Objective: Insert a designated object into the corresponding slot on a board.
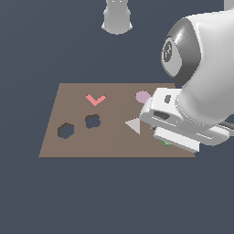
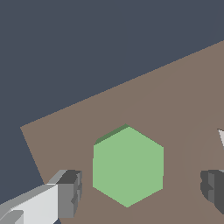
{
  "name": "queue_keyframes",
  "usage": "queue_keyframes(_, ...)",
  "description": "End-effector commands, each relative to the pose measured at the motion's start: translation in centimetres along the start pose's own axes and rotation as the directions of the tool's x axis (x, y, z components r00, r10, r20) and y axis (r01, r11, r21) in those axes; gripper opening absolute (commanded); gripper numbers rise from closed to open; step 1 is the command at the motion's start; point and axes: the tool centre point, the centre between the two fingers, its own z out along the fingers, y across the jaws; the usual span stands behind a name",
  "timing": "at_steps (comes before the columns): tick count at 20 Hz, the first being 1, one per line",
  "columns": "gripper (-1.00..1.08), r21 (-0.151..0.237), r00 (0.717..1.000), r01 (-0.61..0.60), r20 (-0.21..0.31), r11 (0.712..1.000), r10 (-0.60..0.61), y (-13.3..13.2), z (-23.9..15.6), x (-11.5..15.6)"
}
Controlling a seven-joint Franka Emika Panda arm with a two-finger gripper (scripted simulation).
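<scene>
Arm: big white arm comes in from the exterior view's right and hangs low over the right end of the board (image 1: 114,146), wrist pointing down at it.
Gripper: the gripper (image 2: 140,186) is spread wide, one finger (image 2: 70,192) on each side of the green block (image 2: 127,166) with a clear gap both ways, so it's not touching or holding anything. In the exterior view the hand covers the fingers.
Green block: one, flat hexagon, lying on the brown board near its right near corner. From the exterior view only a sliver of green (image 1: 166,143) pokes out under the hand.
Hexagon hole: one, dark, six straight sides (image 1: 66,130), over at the left end of the board, well apart from the block.
Wavy hole: one (image 1: 93,121), just right of the hexagon hole.
Other shapes on the board: one grey triangle (image 1: 134,125), one pale purple disc (image 1: 142,96), one red chevron (image 1: 96,99).
Board: one, flat brown rectangle on a dark floor.
Far side: one pale grey base-looking thing (image 1: 117,17) past the board.
</scene>
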Motion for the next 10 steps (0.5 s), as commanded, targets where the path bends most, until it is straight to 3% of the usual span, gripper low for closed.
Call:
queue_keyframes(1,1.0,0.0,1.0,-0.015,-0.001,1.0,0.015,-0.45,0.29,0.29)
queue_keyframes(10,1.0,0.0,1.0,-0.026,-0.001,1.0,0.026,-0.81,0.55,0.52)
